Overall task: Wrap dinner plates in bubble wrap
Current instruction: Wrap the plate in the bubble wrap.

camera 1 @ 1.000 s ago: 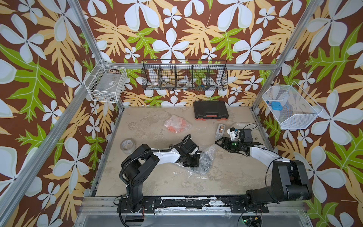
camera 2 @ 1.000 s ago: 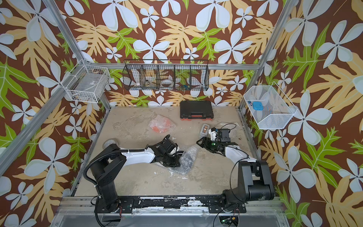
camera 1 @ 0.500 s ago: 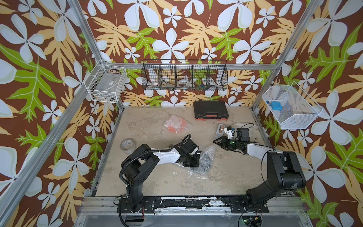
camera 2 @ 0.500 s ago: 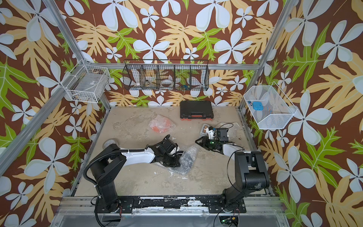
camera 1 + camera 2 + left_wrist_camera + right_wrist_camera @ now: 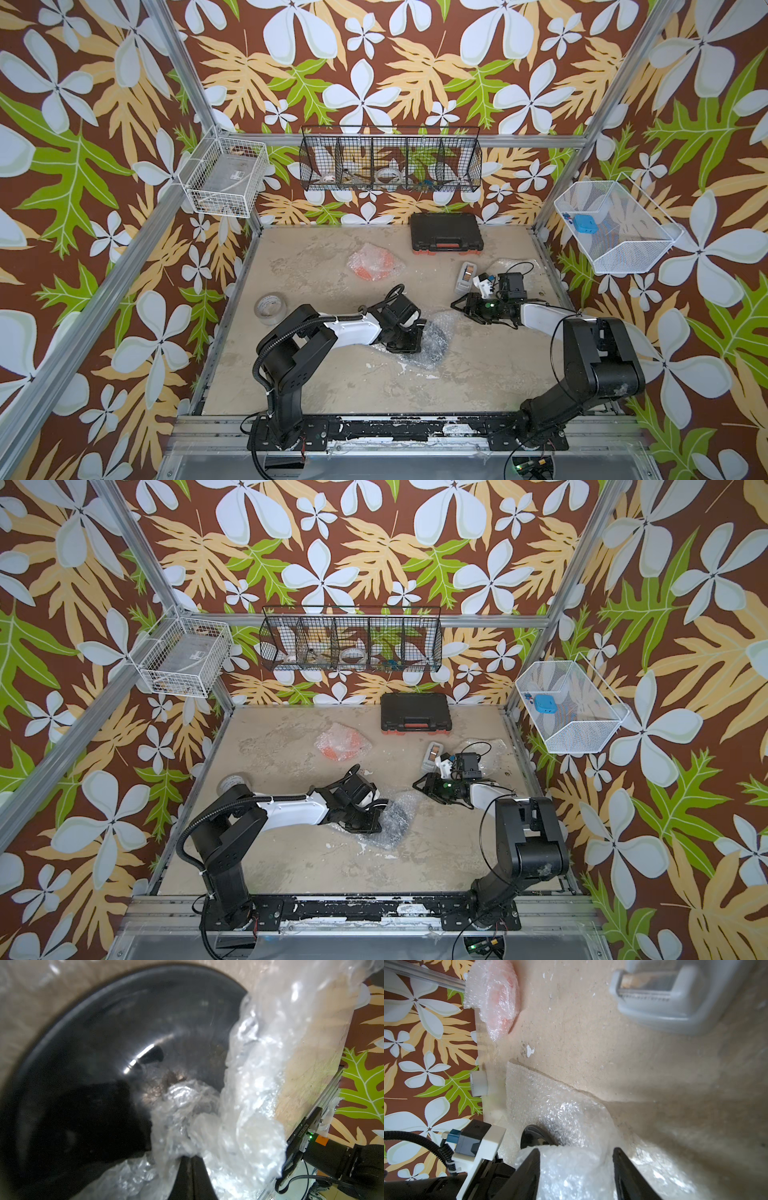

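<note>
Left arm: stretched low from its base toward mid-table, wrist bent down. Left gripper points down onto the black plate. Its fingers are pressed together on a bunched fold of wrap over the plate's centre.

Right arm: elbow raised, forearm low and level, reaching toward the middle. Right gripper is tilted midway between level and straight down just above the table, aimed at the left gripper. Its fingers stand apart with wrap bulging between them. Whether they press it cannot be told.

Black plate: flat on the table at centre, face up, partly under wrap. In both top views it shows only as a dark patch through the plastic. The crumpled wrap runs as a strip from the near side of the plate toward the right gripper.

Orange plate: fully wrapped, lying farther back, well apart from both grippers.
</note>
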Motion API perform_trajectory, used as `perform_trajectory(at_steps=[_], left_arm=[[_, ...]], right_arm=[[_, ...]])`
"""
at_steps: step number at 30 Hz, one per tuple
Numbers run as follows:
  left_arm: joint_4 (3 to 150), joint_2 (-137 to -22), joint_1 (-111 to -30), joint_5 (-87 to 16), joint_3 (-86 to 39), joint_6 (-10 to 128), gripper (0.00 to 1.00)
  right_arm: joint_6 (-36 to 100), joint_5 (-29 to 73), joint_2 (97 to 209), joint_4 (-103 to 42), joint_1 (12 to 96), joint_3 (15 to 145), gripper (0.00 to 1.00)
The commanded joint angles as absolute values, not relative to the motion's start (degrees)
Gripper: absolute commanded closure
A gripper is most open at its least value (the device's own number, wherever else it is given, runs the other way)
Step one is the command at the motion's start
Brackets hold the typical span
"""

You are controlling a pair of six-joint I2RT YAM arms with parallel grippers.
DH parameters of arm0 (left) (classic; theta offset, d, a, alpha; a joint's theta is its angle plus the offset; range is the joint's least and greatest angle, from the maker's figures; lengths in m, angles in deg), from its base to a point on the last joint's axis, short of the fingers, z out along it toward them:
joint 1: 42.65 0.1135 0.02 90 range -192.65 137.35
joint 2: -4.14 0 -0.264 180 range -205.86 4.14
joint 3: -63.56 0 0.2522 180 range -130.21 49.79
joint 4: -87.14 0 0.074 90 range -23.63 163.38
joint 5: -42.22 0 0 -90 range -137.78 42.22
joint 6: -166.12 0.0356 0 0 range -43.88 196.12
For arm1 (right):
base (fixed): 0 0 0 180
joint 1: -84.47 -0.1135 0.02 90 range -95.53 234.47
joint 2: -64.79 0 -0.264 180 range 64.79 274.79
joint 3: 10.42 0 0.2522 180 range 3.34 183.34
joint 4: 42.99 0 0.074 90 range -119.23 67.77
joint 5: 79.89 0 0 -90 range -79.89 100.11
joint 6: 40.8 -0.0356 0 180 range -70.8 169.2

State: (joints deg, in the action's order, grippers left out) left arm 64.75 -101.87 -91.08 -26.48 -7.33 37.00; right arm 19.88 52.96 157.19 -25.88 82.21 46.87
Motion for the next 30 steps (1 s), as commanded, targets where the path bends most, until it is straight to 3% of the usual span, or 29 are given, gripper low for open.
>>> perform_trajectory(at_steps=[1, 10, 22, 30], left_arm=[[55.5, -103.1, -91.0, -32.1, -6.5, 37.3, 0.97], [55.7, -102.9, -91.1, -32.1, -6.2, 37.1, 0.97], [55.4, -103.1, -91.0, -32.1, -6.7, 37.2, 0.97], [55.1, -103.2, -91.1, -32.1, -7.0, 37.5, 0.97]], right_arm=[[21.3, 49.8, 157.4, -23.2, 82.1, 47.5, 0.40], [20.6, 44.2, 157.7, -20.8, 81.6, 48.8, 0.32], [17.7, 50.3, 156.5, -22.6, 81.5, 48.7, 0.76], [17.7, 50.2, 154.8, -21.5, 81.1, 48.8, 0.92]])
